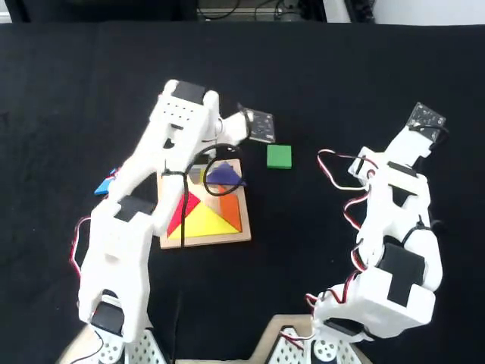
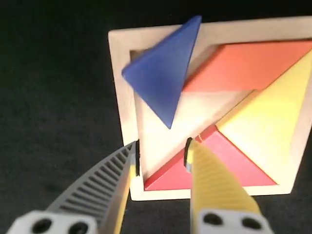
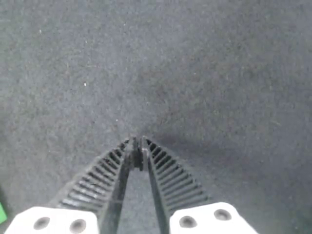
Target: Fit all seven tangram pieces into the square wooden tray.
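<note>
Covering the whole scene is the black counter, and two white arms rise from its near edge. The left arm stretches diagonally over the square wooden tray, hiding part of its left side. The right arm stands well apart to the right, over bare cloth.

The tray lies near the middle of the counter. Inside it, the yellow triangle is the largest piece and lies flat against the near rim. The red triangle sits beside it, along the left side, with the two meeting edge to edge. The orange piece runs along the right side, touching the yellow triangle. The dark blue triangle is not seated: it is tilted, one tip overlaps the tray's rim and one edge overlaps the orange piece. Bare wood shows between it and the red triangle.

The left fingers are spread apart above a corner of the tray and grip nothing; a corner of the red triangle shows in the gap between them. The right fingers are closed with tips touching, holding nothing.

The green square lies on the cloth just beyond the tray's far right corner. A light blue piece pokes out from under the left arm, left of the tray.
</note>
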